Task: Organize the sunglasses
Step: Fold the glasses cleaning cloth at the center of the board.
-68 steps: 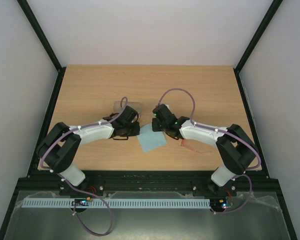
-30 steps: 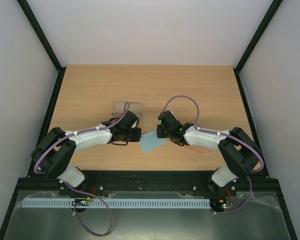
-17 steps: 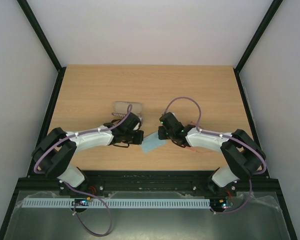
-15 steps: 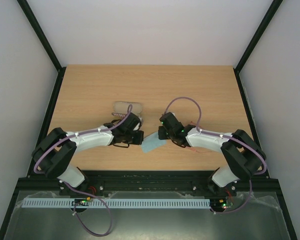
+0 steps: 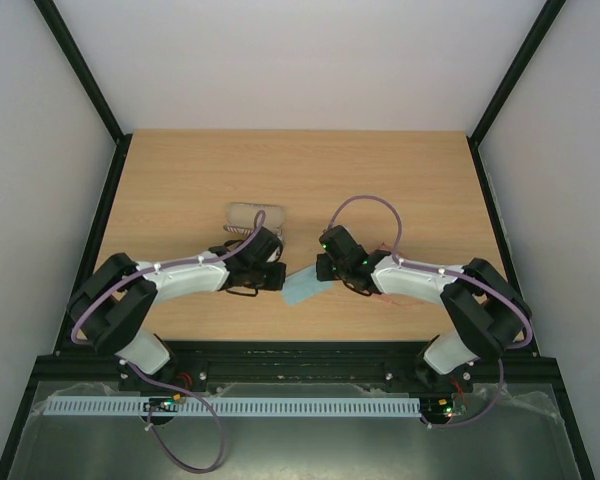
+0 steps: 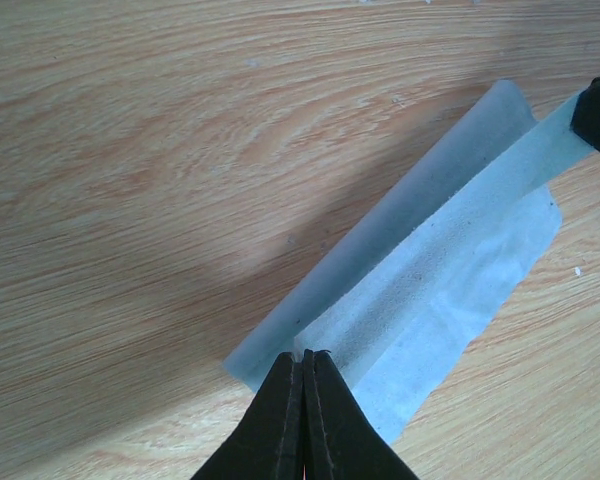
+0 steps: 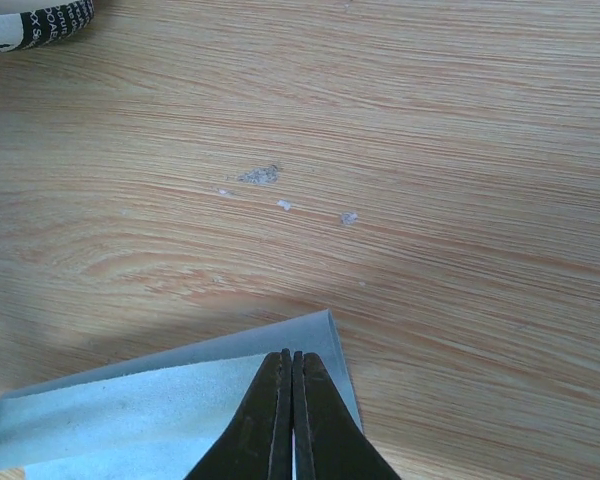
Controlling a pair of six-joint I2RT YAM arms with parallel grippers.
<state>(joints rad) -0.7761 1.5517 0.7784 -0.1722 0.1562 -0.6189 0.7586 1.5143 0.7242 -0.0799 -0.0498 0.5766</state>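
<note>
- Starting at the left, the grey patterned case [image 5: 252, 213] lies on the surface [image 5: 180, 180] just beyond and left of the light blue cloth [image 6: 450, 260].
- The left end effector [image 6: 302, 365] is closed tight, pinching the cloth's left edge, which is folded over on itself.
- The right end effector [image 7: 293, 365] is shut as well, nipping the cloth's opposite edge, so a strip of fabric spans between the two.
- The sunglasses [image 5: 394, 299] sit to the right of the cloth, apparently under the right forearm. Only a thin reddish sliver seems to show, so their exact pose is uncertain. Neither end effector touches them; the right one is the nearer, and the cloth lies between them and the left one.
- Judging by that slim frame, they should be light, a little springy, easily bent, and slippery at the lenses. The bridge or a hinge corner looks the safest hold, keeping off the lenses.
</note>
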